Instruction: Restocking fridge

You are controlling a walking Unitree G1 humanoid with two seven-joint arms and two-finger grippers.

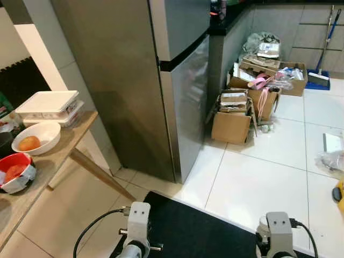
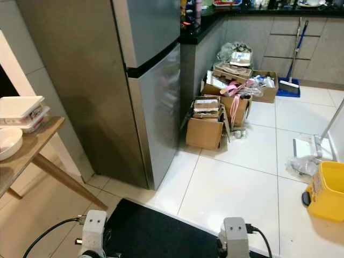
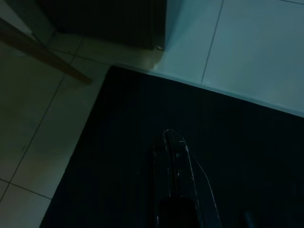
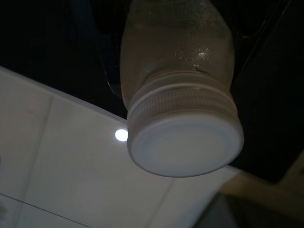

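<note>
The tall grey two-door fridge stands straight ahead with both doors closed. In the right wrist view a frosted clear bottle with a white screw cap sits close to the camera, and my right gripper is shut on its body above the white tiles. My left gripper hangs low over the black mat, fingers together and holding nothing. Both white wrists show at the bottom of the head views.
A wooden table on the left carries stacked white containers, a white bowl and a red bowl. Cardboard boxes crowd the floor right of the fridge. A yellow bucket stands at the right.
</note>
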